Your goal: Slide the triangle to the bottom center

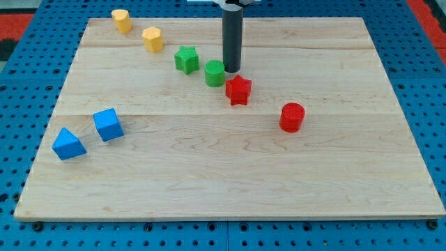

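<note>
The blue triangle (67, 144) lies near the board's left edge, low in the view. A blue cube (108, 125) sits just to its upper right. My tip (231, 70) stands near the top centre of the board, far to the upper right of the triangle. The tip is right next to a green cylinder (214, 72) on its left and just above a red star (238, 90).
A green star (186, 59) lies left of the green cylinder. Two yellow blocks (122, 20) (152, 39) sit at the upper left. A red cylinder (292, 117) stands right of centre. The wooden board (230, 188) lies on a blue pegboard (14, 125).
</note>
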